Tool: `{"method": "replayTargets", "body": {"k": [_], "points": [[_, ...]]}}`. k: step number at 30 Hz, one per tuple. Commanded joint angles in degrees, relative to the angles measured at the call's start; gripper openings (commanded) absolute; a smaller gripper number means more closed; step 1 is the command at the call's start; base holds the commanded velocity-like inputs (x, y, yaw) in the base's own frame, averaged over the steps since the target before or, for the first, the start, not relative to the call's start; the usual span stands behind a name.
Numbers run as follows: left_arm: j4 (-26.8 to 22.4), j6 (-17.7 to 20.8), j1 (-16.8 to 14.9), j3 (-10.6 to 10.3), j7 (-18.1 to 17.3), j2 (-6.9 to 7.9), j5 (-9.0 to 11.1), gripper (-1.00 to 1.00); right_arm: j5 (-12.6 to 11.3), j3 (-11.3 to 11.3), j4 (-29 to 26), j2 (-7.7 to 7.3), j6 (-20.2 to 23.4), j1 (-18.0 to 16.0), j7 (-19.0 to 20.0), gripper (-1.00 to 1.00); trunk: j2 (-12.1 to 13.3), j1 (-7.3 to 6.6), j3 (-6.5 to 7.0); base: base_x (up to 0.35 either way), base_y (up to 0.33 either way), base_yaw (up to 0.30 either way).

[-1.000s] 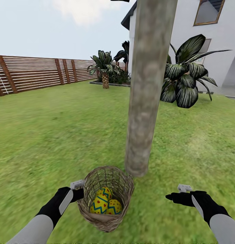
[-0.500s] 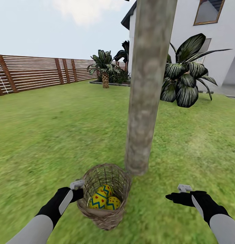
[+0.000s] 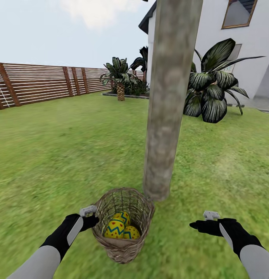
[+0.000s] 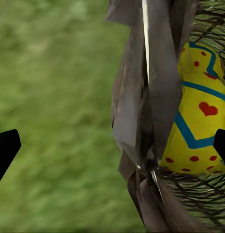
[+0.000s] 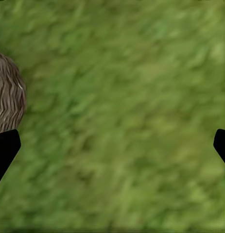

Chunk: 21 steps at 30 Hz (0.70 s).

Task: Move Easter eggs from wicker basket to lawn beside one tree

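The wicker basket [image 3: 123, 224] sits on the lawn [image 3: 53, 162] right in front of me, its far rim touching or almost touching the foot of the tree [image 3: 165, 116]. All three Easter eggs [image 3: 121, 228] lie in its bottom, none yet on the grass.

My left claw [image 3: 90, 221] is the nearer one: it sits at the basket's left rim, fingers spread, and through my left wrist camera the wicker wall [image 4: 141, 111] stands between the two dark fingertips [image 4: 5, 150], with one egg [image 4: 197, 111] just behind the weave. I judge it is straddling the wall, not clenched on it; whether a finger touches the wicker I cannot tell.

My right claw [image 3: 198, 224] hangs released over bare grass, well apart from the basket on its right, with only grass and the basket's side ahead of it.

So the eggs lie to the right of and below my left claw. To reach them I would judge it must lift over the rim and come down inside, between the wall and the nearest egg.
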Motion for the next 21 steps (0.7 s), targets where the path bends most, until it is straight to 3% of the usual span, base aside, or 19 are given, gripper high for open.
{"method": "replayTargets", "body": {"k": [1, 6, 9, 13, 15, 17, 18, 19, 21], "points": [[-0.5, 0.5, 0.0, -0.2, 0.5, 0.03, 0.6, 1.0, 0.6, -0.4, -0.1, 0.05, 0.3, 0.0, 0.4, 1.0, 0.4, -0.24, 0.13, 0.0, 0.0, 0.0], [-5.6, 1.1, 0.2, -0.4, 0.6, 0.24, 0.6, 1.0, 0.6, -0.4, -0.1, 0.11, 0.2, 0.1, 0.4, 1.0, 2.4, -1.33, 1.03, 0.0, 0.0, 0.0], [-9.9, 2.0, 0.5, -0.5, 0.6, 1.68, 0.7, 1.0, 0.6, -0.4, -0.1, 0.13, 0.2, 0.1, 0.4, 1.0, 3.6, -1.99, 1.56, 0.0, 0.0, 0.0], [-15.5, 6.9, 1.2, -0.4, 0.6, 2.59, 0.8, 1.0, 0.6, -0.4, -0.1, 0.13, 0.2, 0.2, 0.3, 1.0, 5.2, -2.87, 2.28, 0.0, 0.0, 0.0], [-23.0, 11.2, 2.8, -0.3, 0.6, 3.84, 0.8, 1.0, 0.7, -0.3, -0.1, 0.13, 0.2, 0.2, 0.4, 1.0, 6.0, -3.31, 2.64, 0.0, 0.0, 0.0], [-33.3, 16.7, 5.2, 2.0, 0.6, 4.62, 0.9, 1.0, 1.1, -0.2, -0.1, 0.2, 0.2, 0.3, 0.4, 1.0, 6.8, -3.75, 3.0, 0.0, 0.0, 0.0], [-37.7, 19.2, 5.9, 4.6, 0.6, 4.59, 1.0, 1.0, 2.0, 0.1, -0.2, 0.51, 0.2, 0.3, 0.4, 1.0, 7.2, -3.97, 3.18, 0.0, 0.0, 0.0], [-43.6, 23.2, 6.6, 10.3, 0.6, 4.47, 1.2, 1.0, 4.7, 1.4, -0.7, 1.21, 0.5, 0.4, 0.6, 1.0, 7.6, -4.19, 3.36, 0.0, 0.0, 0.0], [-46.2, 25.2, 6.9, 15.1, 0.6, 4.53, 1.5, 1.0, 6.7, 2.5, -1.3, 1.77, 0.8, 0.4, 0.7, 1.0, 8.4, -4.63, 3.72, 0.0, 0.0, 0.0]]}}
